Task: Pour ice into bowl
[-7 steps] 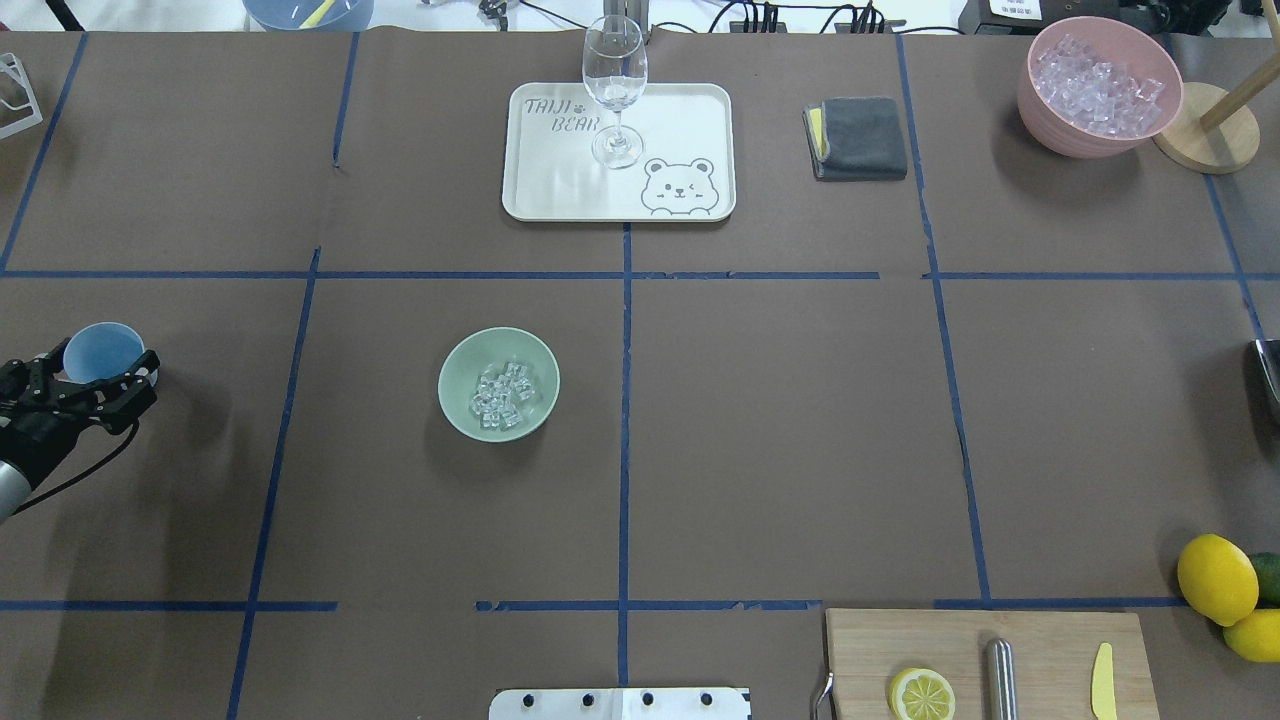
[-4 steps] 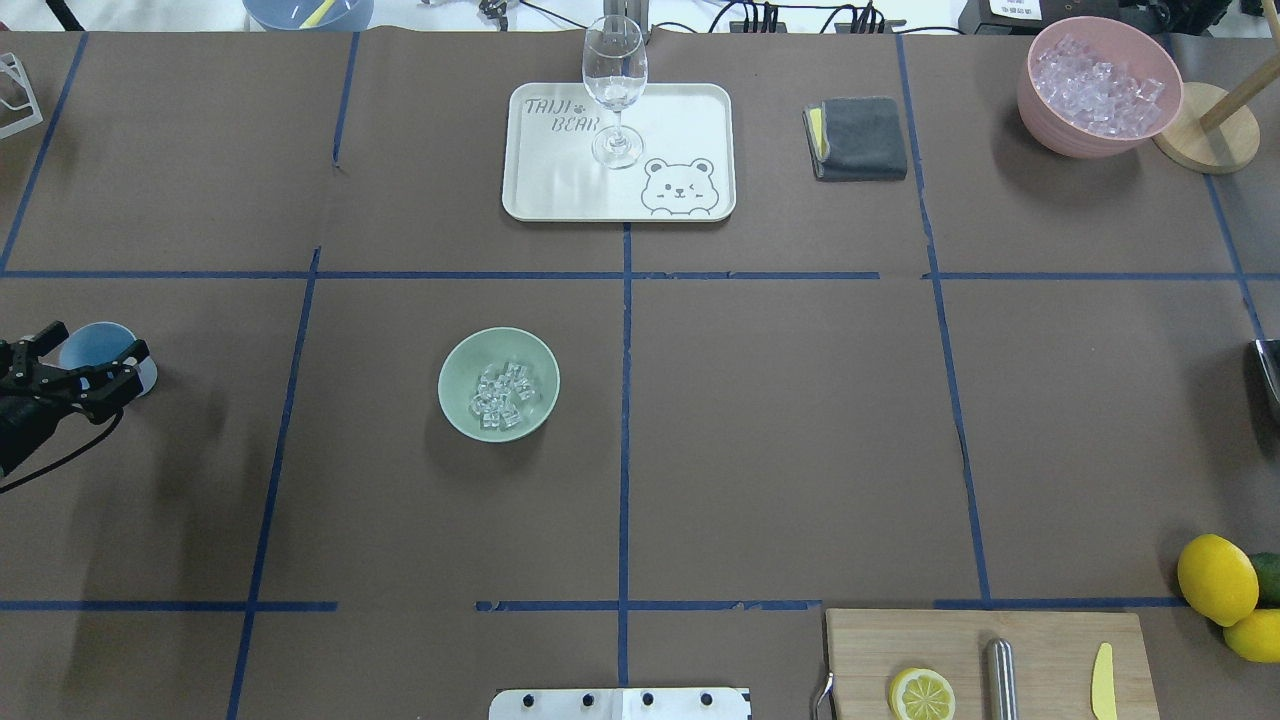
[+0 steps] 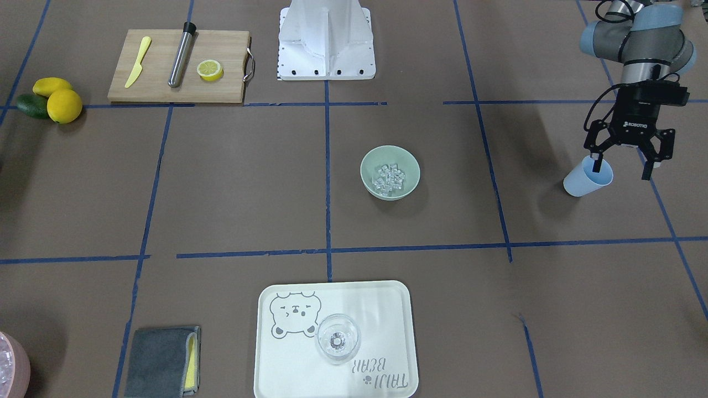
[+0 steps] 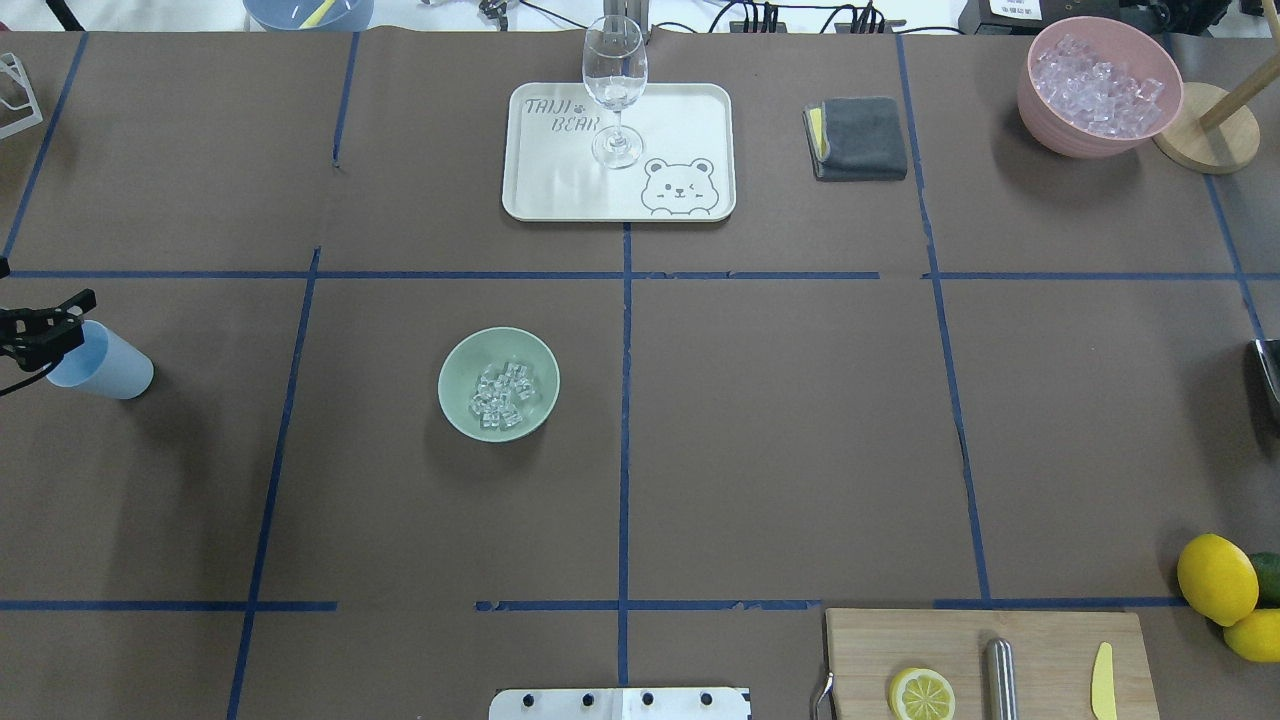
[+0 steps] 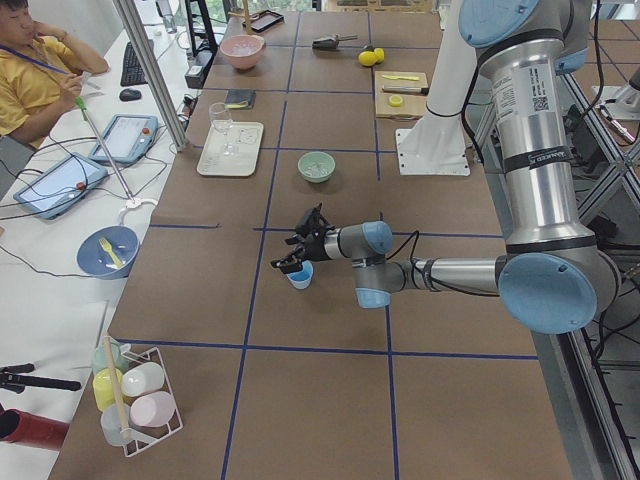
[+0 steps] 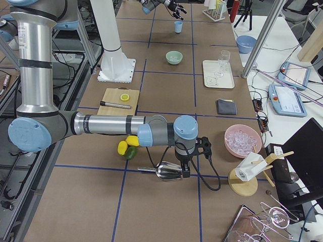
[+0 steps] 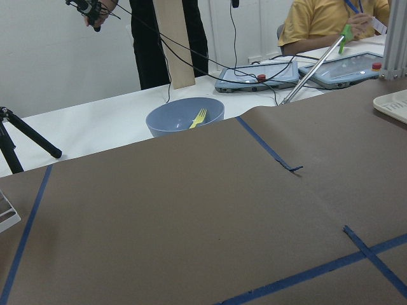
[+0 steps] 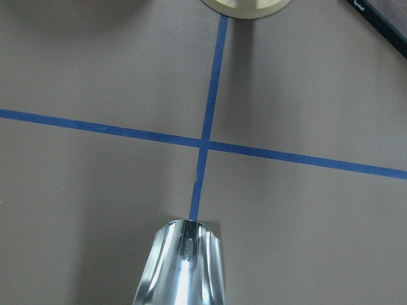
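The sage-green bowl (image 4: pixel 455 365) stands left of the table's middle with a small heap of clear ice cubes (image 4: pixel 503 394) in it; it also shows in the front-facing view (image 3: pixel 369 166). A light blue cup (image 3: pixel 586 178) stands upright on the table far to the robot's left. My left gripper (image 3: pixel 621 169) is open and empty, hanging just above and beside the cup's rim. My right gripper (image 6: pixel 184 169) is at the table's right end by a metal scoop (image 8: pixel 181 265); it is open.
A pink bowl of ice (image 4: pixel 1100 85) stands at the far right, by a wooden stand (image 4: pixel 1208 135). A white tray (image 4: pixel 680 110) with a wine glass (image 4: pixel 614 90) and a grey cloth (image 4: pixel 860 138) lie at the far side. A cutting board (image 4: pixel 1040 640) and lemons (image 4: pixel 1217 578) are near right.
My open left gripper has drawn back to the left and up, off the blue cup. The cup stays standing on the table. The bowl and ice have not moved.
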